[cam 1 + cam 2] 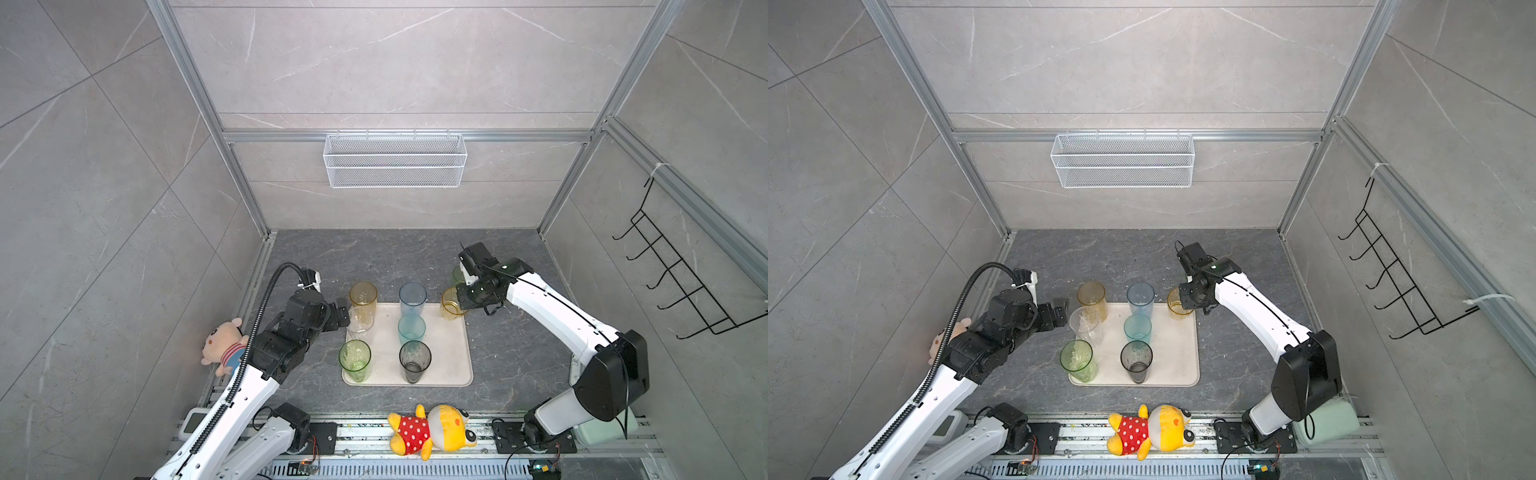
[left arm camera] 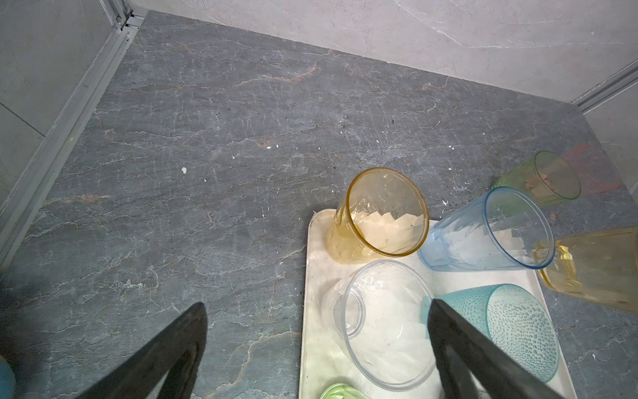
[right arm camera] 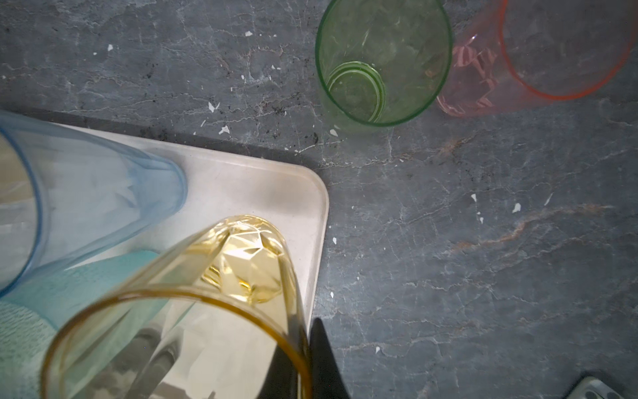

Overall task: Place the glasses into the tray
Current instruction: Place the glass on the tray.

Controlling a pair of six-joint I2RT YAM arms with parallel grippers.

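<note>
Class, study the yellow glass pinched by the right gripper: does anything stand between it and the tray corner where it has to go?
Nothing visible does. The yellow glass, in the right gripper, is over a bare corner of the tray. The pale blue glass stands beside it, not under it.

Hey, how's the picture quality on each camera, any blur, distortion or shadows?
In both top views, even light, sharp, but the frame post splays outward. Left wrist: the clear glass leans from lens distortion; the left gripper is dark and soft. Right wrist: the yellow glass looms large, its rim soft; the tray casts a dark shadow.
</note>
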